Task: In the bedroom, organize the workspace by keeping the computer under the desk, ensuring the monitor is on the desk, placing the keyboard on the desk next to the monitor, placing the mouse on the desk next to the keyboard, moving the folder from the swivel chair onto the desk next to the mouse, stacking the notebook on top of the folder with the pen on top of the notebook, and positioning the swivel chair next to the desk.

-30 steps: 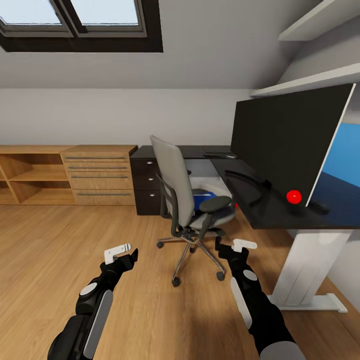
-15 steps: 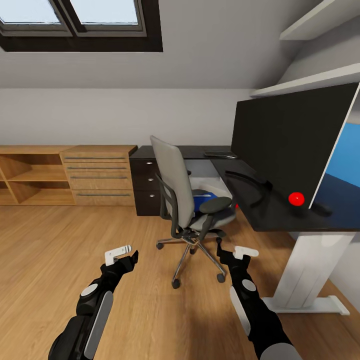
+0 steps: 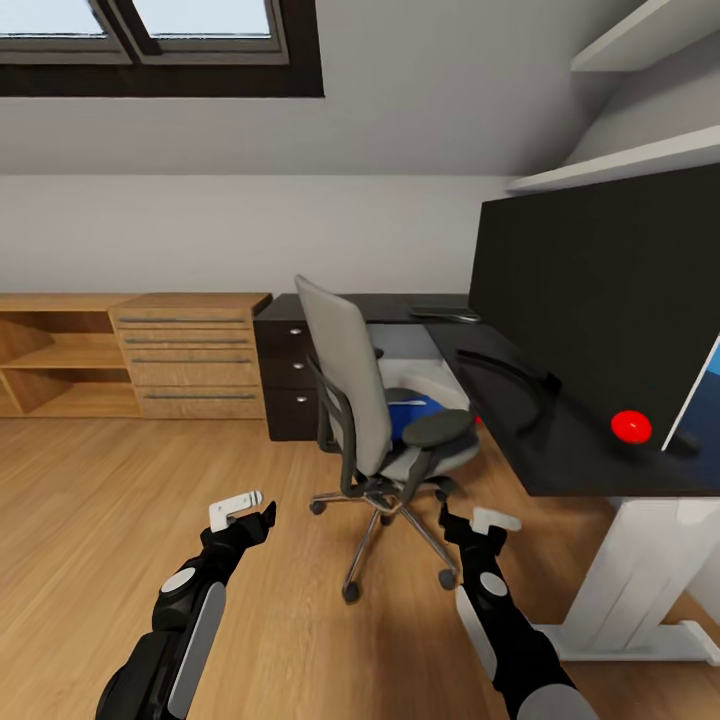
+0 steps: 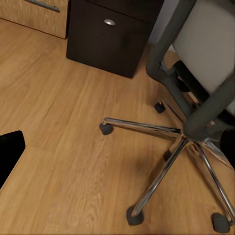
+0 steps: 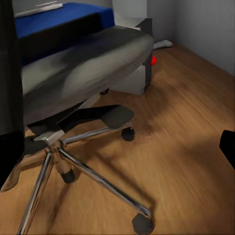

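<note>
- swivel chair (image 3: 365,400) stands on the wood floor (image 3: 90,500), mid scene, just left of the desk (image 3: 520,400); grey back turned toward the camera, chrome star base on the floor, casters close up in the left wrist view (image 4: 166,132) and right wrist view (image 5: 73,161).
- folder (image 3: 418,408), blue, lies flat on the chair seat, partly hidden by the chair back and right armrest; in the right wrist view (image 5: 54,17) a whitish item lies on it, cannot tell what.
- monitor (image 3: 600,300) upright on the desk at right, black screen, red dot at its lower corner.
- keyboard (image 3: 445,314): slim dark item at the far end of the desk, too small to be sure.
- computer (image 5: 134,63): pale grey case on the floor beyond the chair, under the desk, red spot on its side.
- left gripper (image 3: 243,507) low, near, left of the chair base; fingers spread, nothing between them.
- right gripper (image 3: 478,522) low, near, just right of the chair base; fingers parted, nothing held.
- wooden drawer unit (image 3: 190,355) and dark drawer cabinet (image 3: 288,370) along the far wall, left of the chair.
</note>
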Robot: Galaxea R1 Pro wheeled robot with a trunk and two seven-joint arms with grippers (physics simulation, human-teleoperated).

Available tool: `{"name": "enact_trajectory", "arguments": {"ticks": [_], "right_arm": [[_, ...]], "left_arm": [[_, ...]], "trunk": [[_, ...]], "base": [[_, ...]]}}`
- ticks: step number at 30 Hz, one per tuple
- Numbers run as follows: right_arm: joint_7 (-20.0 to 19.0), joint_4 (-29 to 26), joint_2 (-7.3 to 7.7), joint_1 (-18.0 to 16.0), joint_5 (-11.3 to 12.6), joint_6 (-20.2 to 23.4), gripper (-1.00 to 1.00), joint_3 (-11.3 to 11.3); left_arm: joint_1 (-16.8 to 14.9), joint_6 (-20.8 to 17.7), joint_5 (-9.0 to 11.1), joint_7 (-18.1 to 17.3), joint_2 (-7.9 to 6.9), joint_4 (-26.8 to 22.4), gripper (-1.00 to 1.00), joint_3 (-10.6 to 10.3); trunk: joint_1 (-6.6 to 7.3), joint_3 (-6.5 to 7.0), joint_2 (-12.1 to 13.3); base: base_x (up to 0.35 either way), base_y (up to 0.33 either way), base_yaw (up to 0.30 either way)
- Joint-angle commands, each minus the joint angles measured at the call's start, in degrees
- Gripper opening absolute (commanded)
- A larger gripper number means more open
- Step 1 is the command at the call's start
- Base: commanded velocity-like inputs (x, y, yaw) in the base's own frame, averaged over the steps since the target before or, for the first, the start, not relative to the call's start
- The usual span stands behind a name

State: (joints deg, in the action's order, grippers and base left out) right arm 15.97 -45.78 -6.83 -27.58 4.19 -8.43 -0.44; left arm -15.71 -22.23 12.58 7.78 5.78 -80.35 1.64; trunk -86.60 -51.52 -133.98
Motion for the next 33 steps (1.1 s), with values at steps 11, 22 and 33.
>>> {"name": "enact_trajectory", "arguments": {"ticks": [11,22,33], "right_arm": [[0.4,0.5,-0.01,-1.2,0.6,-0.5,1.00,-0.1],[0.4,0.5,1.55,-1.2,0.5,-3.8,1.00,-1.0],[0.4,0.4,1.29,-1.2,0.3,-9.3,1.00,-0.6]], "left_arm": [[0.0,-0.3,0.6,0.3,0.02,0.0,1.00,0.0],[0.0,-0.3,0.6,0.3,0.02,0.0,1.00,0.0],[0.0,-0.3,0.6,0.3,0.02,0.0,1.00,0.0]], "trunk": [[-0.01,-0.06,0.0],[-0.01,-0.06,0.0],[-0.01,-0.06,0.0]], "base": [[0.215,0.000,0.000],[0.098,0.000,0.000],[0.000,0.000,0.000]]}}
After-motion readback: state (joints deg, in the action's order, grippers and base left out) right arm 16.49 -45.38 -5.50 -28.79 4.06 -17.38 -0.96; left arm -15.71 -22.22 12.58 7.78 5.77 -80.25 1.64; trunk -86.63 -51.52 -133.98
